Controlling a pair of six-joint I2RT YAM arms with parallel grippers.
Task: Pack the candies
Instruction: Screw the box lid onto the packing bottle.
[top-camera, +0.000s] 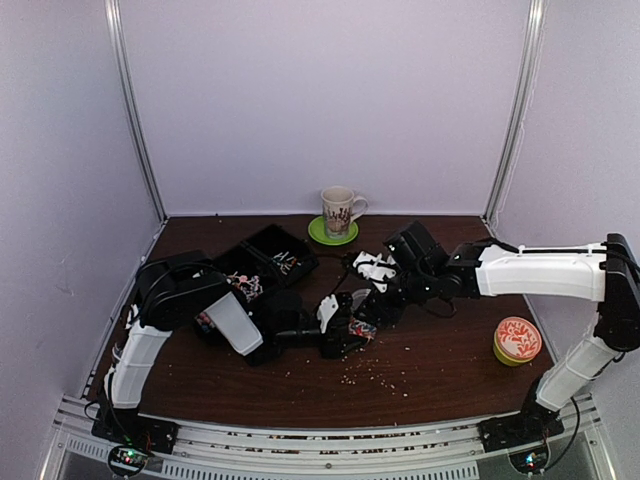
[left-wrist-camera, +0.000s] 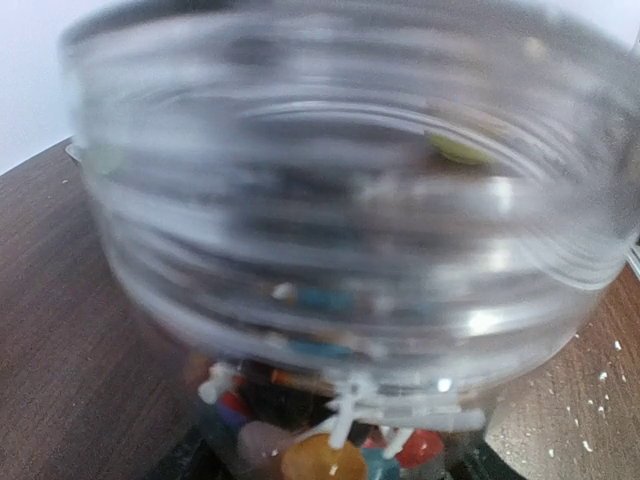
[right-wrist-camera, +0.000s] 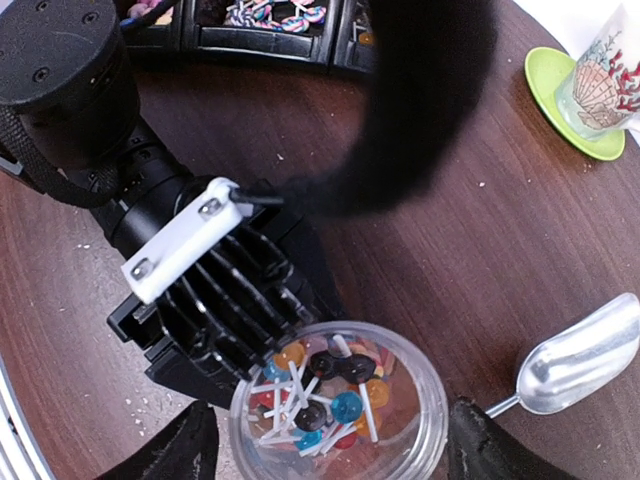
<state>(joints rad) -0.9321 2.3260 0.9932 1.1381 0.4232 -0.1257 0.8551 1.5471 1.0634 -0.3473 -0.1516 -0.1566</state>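
Left gripper (top-camera: 338, 335): item 1, at table centre, clamped on a clear plastic jar (right-wrist-camera: 438, 395). Details under items 7–8.

Surroundings
2. Metal scoop (right-wrist-camera: 580, 355): lies on the table (top-camera: 450, 390) just right of the jar, bowl up-right, thin handle aimed at the jar rim.
3. Black compartment tray (right-wrist-camera: 265, 45): behind the left arm, loose sweets in several cells.
4. Patterned mug (top-camera: 340, 210) on a green coaster (right-wrist-camera: 560, 90): at the back, well apart from the jar.
5. Round orange-patterned tin (top-camera: 517, 340): far right, near the right arm's elbow.
6. Pale crumbs (top-camera: 375, 375): scattered in front of the jar. A blurred black cable loop crosses the upper right-wrist view and hides part of the tray.

Task item
7. Candies (right-wrist-camera: 320, 395): inside the jar, a shallow layer of round heads in orange, blue, red and black on thin white sticks. The jar stands upright, mouth upward. The sticks lie criss-crossed with no shared direction.

End effectors
8. Left gripper: fingers closed against the jar's lower wall from the left, body lying low along the table.
9. Right gripper (right-wrist-camera: 335, 455): poised above the jar mouth, jaws spread wide, one finger on either side of the rim; contact with the rim cannot be told. It holds nothing.
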